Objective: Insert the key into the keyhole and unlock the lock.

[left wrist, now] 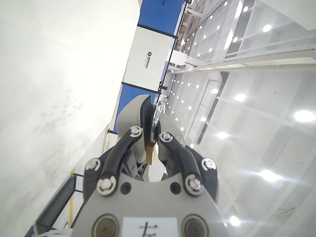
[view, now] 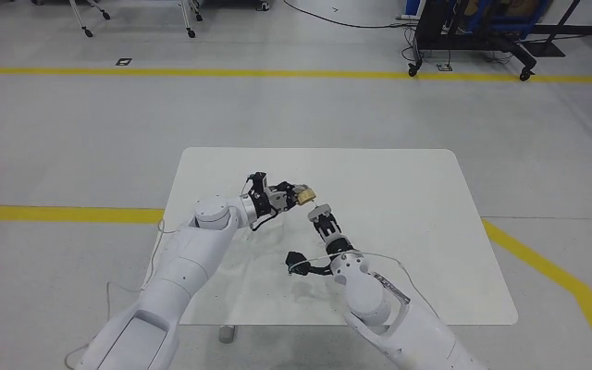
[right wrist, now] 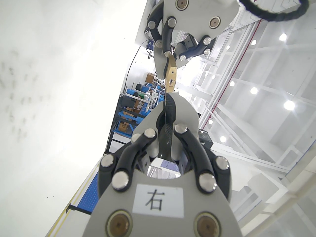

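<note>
A white table (view: 416,185) with rounded corners stands on a grey floor (view: 277,111) crossed by yellow lines (view: 83,214). Over the middle of the table, the left gripper (view: 287,196) is clamped tight on a small brass padlock (view: 304,195). It grips the body near the silver shackle (left wrist: 158,110), and the end with the keyhole (right wrist: 170,82) sticks out toward the right. Just near and right of the padlock, the right gripper (view: 321,216) is closed on a dark key (right wrist: 165,134), which points at the padlock. The key's tip sits just beside the keyhole face. The keyhole itself is uncovered, and I cannot tell whether the tip touches the brass.
</note>
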Action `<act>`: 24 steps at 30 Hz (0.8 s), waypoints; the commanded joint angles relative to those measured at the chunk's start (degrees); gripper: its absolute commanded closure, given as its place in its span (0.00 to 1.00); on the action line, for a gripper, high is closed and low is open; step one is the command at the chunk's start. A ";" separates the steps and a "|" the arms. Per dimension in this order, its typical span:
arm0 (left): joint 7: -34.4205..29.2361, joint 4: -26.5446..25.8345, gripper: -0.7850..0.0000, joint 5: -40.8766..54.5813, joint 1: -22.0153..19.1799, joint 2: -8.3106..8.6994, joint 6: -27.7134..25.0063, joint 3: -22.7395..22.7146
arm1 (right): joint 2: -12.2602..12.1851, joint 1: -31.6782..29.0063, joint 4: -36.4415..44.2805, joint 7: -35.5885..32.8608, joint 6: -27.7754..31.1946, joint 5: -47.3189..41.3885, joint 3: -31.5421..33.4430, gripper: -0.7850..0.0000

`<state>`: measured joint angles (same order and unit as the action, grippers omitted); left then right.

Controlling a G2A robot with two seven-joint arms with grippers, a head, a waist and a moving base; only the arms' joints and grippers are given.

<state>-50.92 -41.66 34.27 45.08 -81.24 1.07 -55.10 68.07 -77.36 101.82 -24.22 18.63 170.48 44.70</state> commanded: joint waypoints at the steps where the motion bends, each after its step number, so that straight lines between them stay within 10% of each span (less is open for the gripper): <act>1: 0.09 0.28 1.00 -0.07 -0.13 -0.12 -0.04 0.09 | 0.15 -0.12 0.12 0.14 -0.16 0.30 -0.06 1.00; 24: -2.52 1.59 1.00 -2.33 -0.89 -0.83 -2.10 0.67 | 2.16 0.22 -1.29 0.80 2.54 0.83 0.85 1.00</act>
<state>-53.28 -40.05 32.12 44.20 -82.04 -0.89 -54.48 70.16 -77.16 100.58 -23.38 21.05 171.26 45.54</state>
